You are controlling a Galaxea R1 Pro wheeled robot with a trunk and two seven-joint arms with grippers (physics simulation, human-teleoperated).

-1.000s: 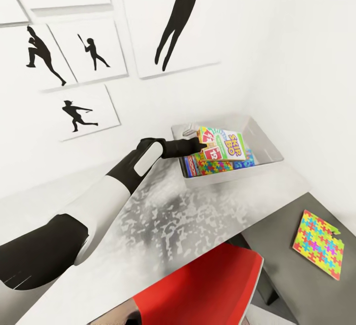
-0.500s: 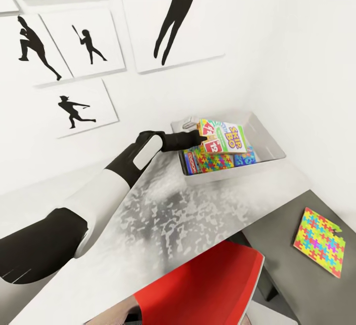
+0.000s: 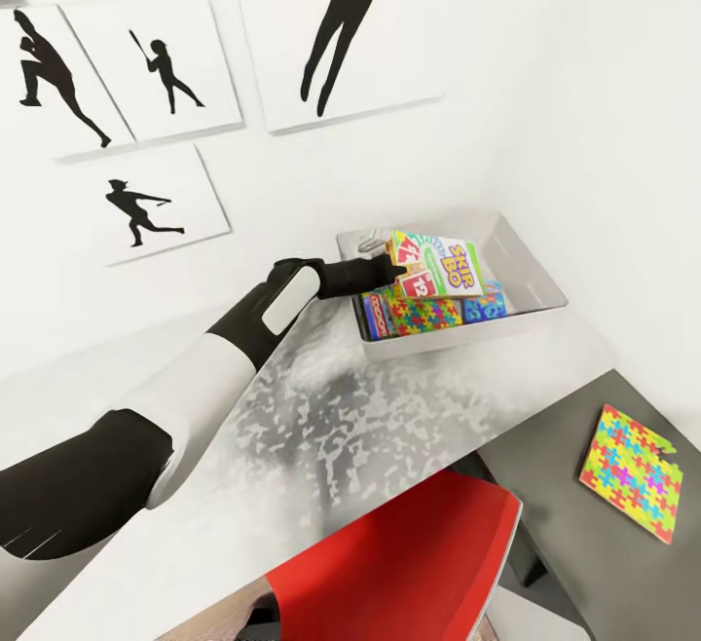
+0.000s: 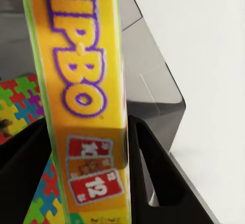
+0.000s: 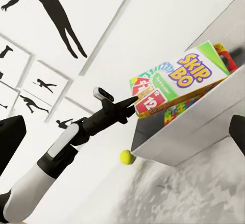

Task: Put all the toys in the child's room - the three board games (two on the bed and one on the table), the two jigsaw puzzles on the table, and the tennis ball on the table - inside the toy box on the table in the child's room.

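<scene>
We hold the SKIP-BO box (image 3: 440, 267) clamped in the left claw (image 3: 397, 276) just above the grey bin (image 3: 531, 269) on the table (image 3: 321, 427); it hangs over a puzzle (image 3: 421, 314) already inside; we should lower it flat before letting go; the right claw's state we cannot tell.

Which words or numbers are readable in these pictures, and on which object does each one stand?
"SKIP-BO": on the white-green card game box that the left gripper holds over the toy box.
"12": on a red card printed on that box.
"10": on the card above it, blurred but legible.
Small print on the blue box lying in the toy box: too small to read.
</scene>
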